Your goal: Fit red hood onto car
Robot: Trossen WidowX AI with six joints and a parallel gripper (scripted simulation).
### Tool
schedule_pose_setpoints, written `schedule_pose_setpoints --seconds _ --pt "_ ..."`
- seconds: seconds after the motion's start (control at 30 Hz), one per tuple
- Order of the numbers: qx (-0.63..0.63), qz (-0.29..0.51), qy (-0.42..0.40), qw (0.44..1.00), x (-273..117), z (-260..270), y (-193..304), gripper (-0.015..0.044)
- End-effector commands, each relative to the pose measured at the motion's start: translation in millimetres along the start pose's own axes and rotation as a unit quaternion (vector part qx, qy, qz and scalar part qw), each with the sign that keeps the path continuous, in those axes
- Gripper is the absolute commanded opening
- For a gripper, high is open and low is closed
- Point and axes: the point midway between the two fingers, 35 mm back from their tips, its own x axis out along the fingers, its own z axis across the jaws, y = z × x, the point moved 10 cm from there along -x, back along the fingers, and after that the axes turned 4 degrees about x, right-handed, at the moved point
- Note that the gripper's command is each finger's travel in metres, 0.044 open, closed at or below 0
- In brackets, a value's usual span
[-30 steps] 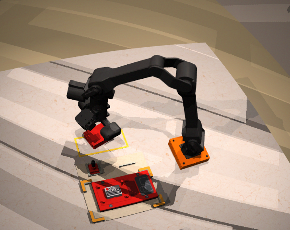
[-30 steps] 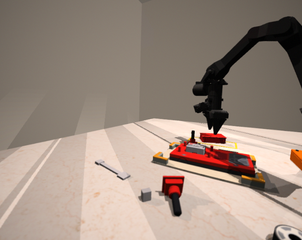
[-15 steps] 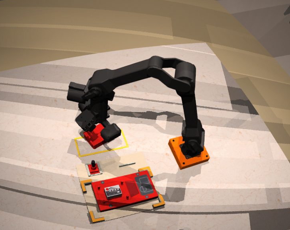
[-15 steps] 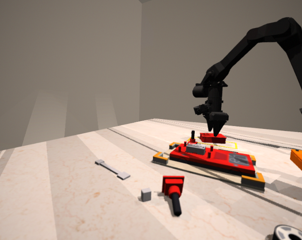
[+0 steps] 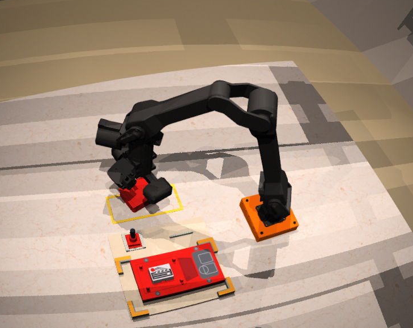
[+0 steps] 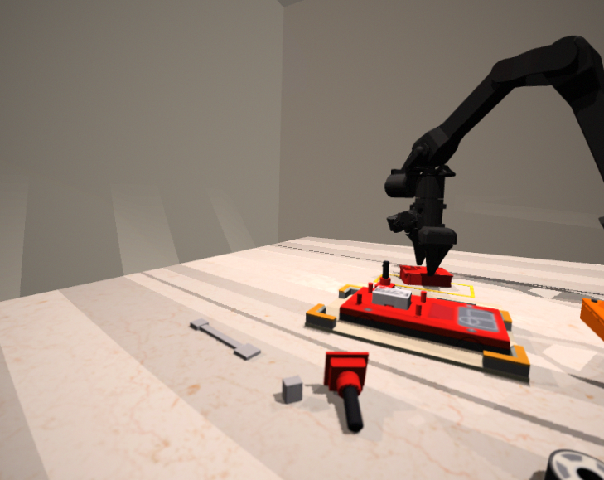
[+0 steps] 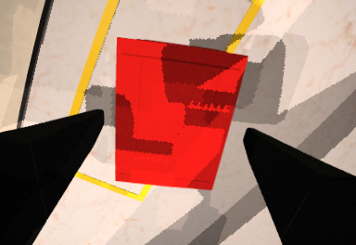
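The red hood (image 5: 135, 203) (image 6: 410, 275) (image 7: 153, 122) lies roof up, turned across the yellow outline (image 5: 148, 215) (image 7: 98, 47) on the table. My gripper (image 6: 425, 268) (image 7: 175, 125) is open and empty, above the hood. In the wrist view its fingertips stand on either side of the hood with a gap at each; their exact height is hard to tell. The red chassis (image 5: 169, 287) (image 6: 398, 317) sits in the jig with the grey engine block (image 5: 161, 272) (image 6: 391, 298) on its deck. Short red pegs (image 5: 174, 260) (image 6: 423, 296) stand bare around the engine. The hood's corner holes are not visible.
Orange jig corners (image 5: 226, 287) (image 6: 507, 361) surround the chassis. A red piece with an upright black post (image 5: 132, 234) (image 6: 385, 271) stands between hood and chassis. Another red piece (image 6: 347, 370), a grey block (image 6: 292, 390) and a grey bar (image 6: 219, 336) lie in front.
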Motion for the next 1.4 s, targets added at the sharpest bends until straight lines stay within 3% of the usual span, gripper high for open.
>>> schedule_pose_setpoints --seconds 0.0,0.83,0.93,1.27,1.37 --pt "-0.001 0.001 -0.004 1.000 4 1 1 0.0440" --pt "-0.001 0.001 -0.004 1.000 16 1 1 0.0440" --pt "-0.001 0.000 0.000 1.000 13 0 0 0.0361" --pt "-0.001 0.000 0.000 1.000 13 0 0 0.0295" --pt "-0.001 0.000 0.000 1.000 12 0 0 0.0216"
